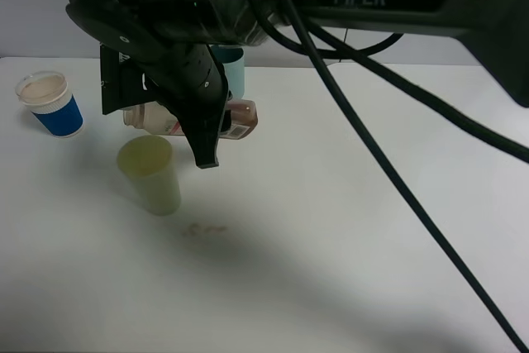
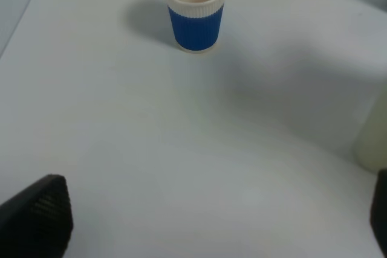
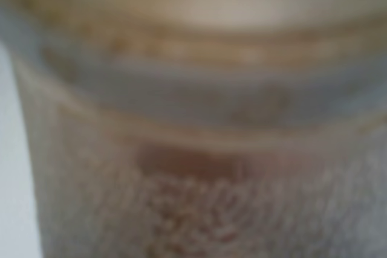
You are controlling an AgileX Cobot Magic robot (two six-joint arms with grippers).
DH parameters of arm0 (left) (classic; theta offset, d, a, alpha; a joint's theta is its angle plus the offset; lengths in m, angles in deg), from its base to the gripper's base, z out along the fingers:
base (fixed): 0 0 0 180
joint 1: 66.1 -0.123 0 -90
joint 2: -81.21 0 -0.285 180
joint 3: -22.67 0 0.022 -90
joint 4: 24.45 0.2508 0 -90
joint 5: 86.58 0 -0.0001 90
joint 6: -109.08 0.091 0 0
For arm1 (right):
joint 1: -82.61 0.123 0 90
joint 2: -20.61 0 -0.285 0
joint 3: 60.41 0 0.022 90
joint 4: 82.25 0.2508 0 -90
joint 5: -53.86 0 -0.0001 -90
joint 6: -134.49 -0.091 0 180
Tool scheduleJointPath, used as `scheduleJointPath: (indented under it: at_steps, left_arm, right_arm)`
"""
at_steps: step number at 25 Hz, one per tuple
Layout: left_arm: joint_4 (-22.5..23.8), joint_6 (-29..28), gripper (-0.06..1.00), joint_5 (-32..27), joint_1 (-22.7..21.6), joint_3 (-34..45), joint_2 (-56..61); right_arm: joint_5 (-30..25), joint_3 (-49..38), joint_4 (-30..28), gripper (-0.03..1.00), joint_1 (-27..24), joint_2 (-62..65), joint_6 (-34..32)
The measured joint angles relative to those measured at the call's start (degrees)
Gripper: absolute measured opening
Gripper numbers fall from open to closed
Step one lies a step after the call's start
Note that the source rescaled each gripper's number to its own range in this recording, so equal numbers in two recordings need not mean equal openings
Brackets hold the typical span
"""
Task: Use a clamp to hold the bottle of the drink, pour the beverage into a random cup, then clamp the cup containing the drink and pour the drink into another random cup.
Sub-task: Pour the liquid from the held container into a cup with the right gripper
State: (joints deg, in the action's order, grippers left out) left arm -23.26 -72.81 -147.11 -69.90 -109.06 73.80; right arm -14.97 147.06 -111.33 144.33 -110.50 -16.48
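Pouring from the bottle of the drink (image 1: 241, 116) into the pale yellow-green tumbler (image 1: 150, 173) is, as I judge, the step in hand. The right clamp (image 1: 169, 126) is closed firmly around the bottle's body and holds it lying almost level, with its wide neck toward the tumbler and just above the rim. Whether the mouth is truly over the opening I cannot tell from the high view. The right wrist view gives only a blurred bottle wall with brownish tones. Small brown marks (image 1: 204, 229) lie on the white table (image 1: 355, 237) near the tumbler's foot — so it is wise to tip slowly, with the mouth well inside the rim line, and not to touch the light tumbler with the fingers. The left clamp (image 2: 208, 219) stands wide and empty over bare table, with the blue paper cup (image 2: 195, 13) well apart — the target for later, I think.
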Motion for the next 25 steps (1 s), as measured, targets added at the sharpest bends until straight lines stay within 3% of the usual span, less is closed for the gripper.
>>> scheduleJointPath:
  at_steps: [25]
  left_arm:
    - [0.0,0.0,1.0,0.0,0.0,0.0,0.0]
  right_arm:
    - [-0.88,0.11,-1.55,0.01,1.38,-0.01,0.0]
